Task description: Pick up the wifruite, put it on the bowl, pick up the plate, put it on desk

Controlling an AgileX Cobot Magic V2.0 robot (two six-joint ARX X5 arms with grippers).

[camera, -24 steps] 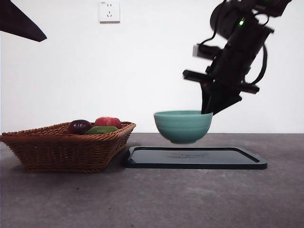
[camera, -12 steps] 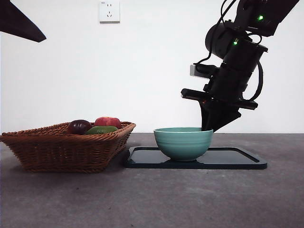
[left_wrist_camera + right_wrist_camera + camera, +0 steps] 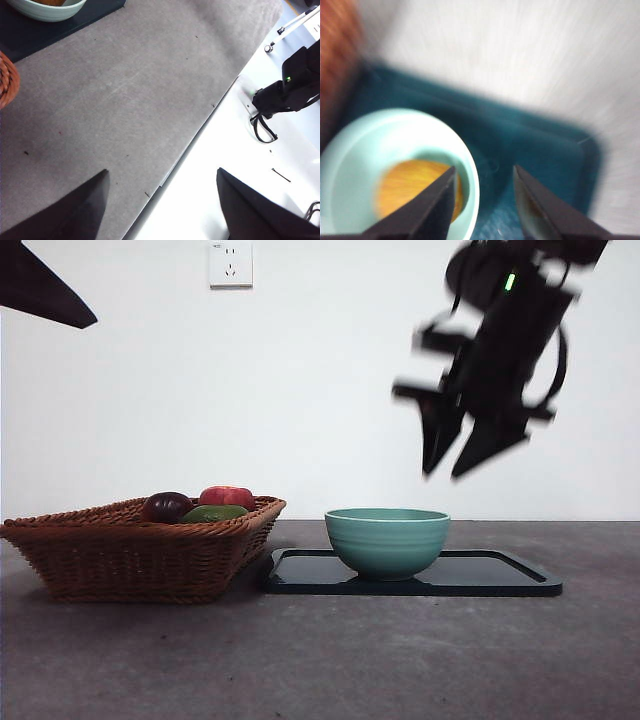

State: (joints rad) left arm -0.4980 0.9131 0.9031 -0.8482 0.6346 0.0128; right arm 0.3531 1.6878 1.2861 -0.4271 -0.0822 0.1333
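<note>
— What do you have left of the bowl (image 3: 387,541)?
— Your wicker basket (image 3: 140,550) of fruit, beside the tray's (image 3: 500,578) left end.
— And the bowl itself?
— It stands on the tray, an orange fruit (image 3: 415,192) inside.
— Your right gripper (image 3: 462,452)?
— Above the bowl's right rim, jaws spread, holding nothing. Your left gripper (image 3: 160,210) waits, also parted and empty.

Bright, even light; right wrist view perhaps motion-blurred.
</note>
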